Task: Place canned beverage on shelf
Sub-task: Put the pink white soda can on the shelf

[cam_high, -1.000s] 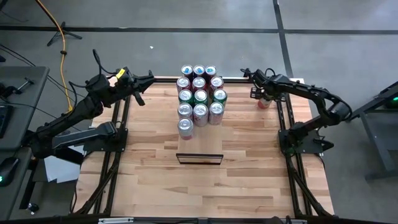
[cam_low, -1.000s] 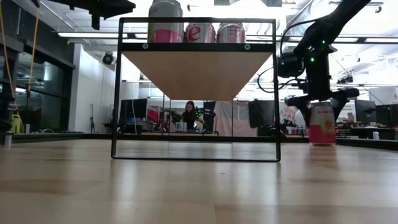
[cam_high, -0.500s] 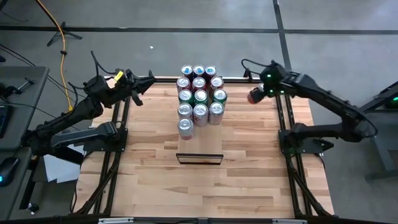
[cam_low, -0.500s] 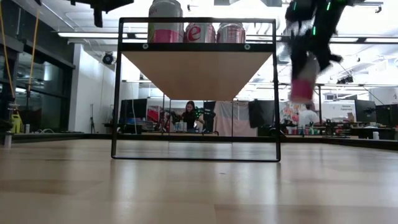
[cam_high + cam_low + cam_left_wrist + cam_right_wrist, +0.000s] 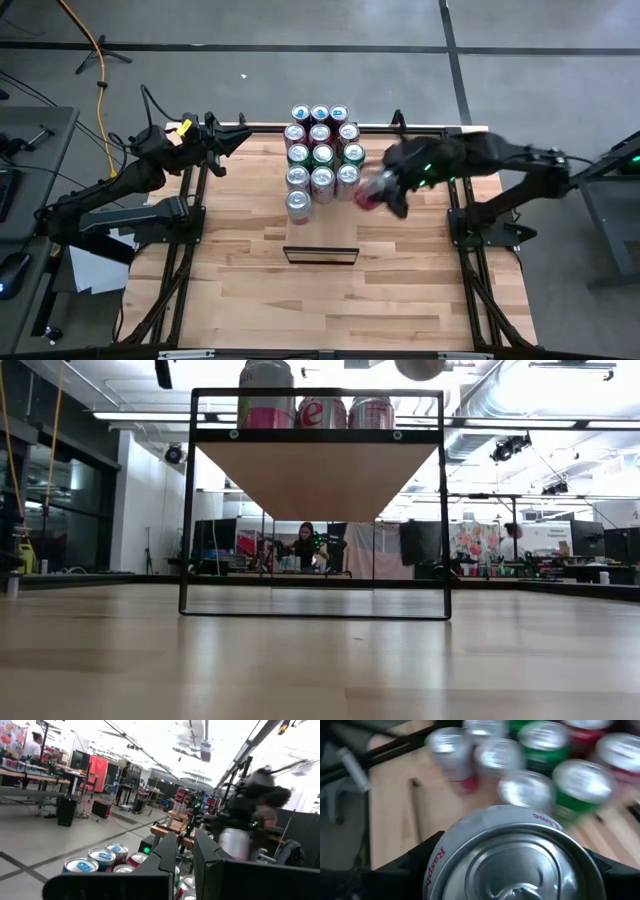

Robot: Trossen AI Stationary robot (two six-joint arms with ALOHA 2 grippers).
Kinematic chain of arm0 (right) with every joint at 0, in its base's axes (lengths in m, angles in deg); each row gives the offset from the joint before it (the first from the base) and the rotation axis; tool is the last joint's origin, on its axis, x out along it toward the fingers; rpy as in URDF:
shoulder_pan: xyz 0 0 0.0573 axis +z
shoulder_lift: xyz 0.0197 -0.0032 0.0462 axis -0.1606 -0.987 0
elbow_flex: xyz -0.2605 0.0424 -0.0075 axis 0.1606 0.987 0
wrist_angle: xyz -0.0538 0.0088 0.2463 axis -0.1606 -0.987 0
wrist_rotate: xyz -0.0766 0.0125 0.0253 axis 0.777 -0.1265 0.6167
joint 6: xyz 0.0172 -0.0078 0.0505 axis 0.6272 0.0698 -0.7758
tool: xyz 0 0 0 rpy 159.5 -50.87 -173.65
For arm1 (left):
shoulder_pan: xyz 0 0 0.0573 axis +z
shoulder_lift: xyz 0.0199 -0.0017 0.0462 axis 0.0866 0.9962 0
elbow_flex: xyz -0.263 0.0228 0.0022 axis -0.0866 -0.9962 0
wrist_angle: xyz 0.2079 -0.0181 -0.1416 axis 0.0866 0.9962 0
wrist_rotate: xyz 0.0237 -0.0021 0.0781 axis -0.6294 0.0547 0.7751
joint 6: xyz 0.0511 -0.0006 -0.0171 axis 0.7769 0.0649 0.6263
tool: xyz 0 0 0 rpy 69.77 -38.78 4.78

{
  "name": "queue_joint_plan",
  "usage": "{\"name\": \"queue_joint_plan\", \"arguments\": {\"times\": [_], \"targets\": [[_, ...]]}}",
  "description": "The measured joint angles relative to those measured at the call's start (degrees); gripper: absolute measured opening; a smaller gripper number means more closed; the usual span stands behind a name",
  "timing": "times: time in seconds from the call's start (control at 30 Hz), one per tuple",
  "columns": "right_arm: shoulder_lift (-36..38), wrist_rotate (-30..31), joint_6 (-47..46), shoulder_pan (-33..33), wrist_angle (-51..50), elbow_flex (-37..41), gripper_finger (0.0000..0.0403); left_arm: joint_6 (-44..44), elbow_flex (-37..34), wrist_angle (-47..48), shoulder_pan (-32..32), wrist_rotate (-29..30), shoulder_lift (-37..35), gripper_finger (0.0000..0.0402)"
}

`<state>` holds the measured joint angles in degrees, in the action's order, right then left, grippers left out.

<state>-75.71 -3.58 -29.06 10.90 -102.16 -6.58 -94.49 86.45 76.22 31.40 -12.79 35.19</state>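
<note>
The shelf point(image 5: 321, 200), a long pale wooden panel in a thin dark frame, carries a cluster of cans point(image 5: 320, 155) on its far half. Right of that cluster, the right gripper point(image 5: 385, 190) clasps a silver-topped, pink-lettered raspberry can point(image 5: 368, 192) above the table. The left gripper point(image 5: 238, 140) waits at the far left with its fingers closed.

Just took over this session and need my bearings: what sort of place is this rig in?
Most likely a robotics lab or workshop. Beyond the wooden table are workbenches crowded with equipment, exposed ceiling ducts with strip lights, and a person seated at a desk.
</note>
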Motion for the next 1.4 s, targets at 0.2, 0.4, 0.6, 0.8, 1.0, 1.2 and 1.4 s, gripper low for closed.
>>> {"name": "queue_joint_plan", "arguments": {"times": [0.2, 0.4, 0.6, 0.8, 1.0, 1.2, 1.4], "targets": [[-13.26, 1.19, 1.36, 6.16, -1.85, -10.57, 0.0284, 0.13, 0.00, 0.72, 0.00, -0.68, 0.02, 0.0000], [-25.01, 2.85, 1.36, 6.87, -6.04, -19.00, 0.0284, 0.15, 0.00, 0.72, 0.02, -2.10, 0.02, 0.0000], [-33.87, 2.59, 1.36, 7.10, -11.01, -23.76, 0.0284, 0.15, 0.00, 0.67, 0.02, -2.82, 0.02, 0.0000], [-36.62, 3.58, 1.36, 7.02, -12.83, -25.30, 0.0284, -0.22, 0.00, 0.67, 0.02, -2.82, 0.02, 0.0000], [-36.62, 5.45, 0.63, 7.02, -13.44, -25.36, 0.0284, -2.11, 0.00, 0.67, 0.02, -2.82, 0.02, 0.0000], [-37.17, 4.77, 0.22, 7.04, -13.72, -24.92, 0.0285, -2.34, 0.00, 0.60, 0.02, -2.82, 0.02, 0.0000], [-37.09, 5.02, -1.45, 7.04, -12.62, -22.38, 0.0304, -2.36, 0.00, 0.25, 0.02, -2.80, 0.00, 0.0000]]}}
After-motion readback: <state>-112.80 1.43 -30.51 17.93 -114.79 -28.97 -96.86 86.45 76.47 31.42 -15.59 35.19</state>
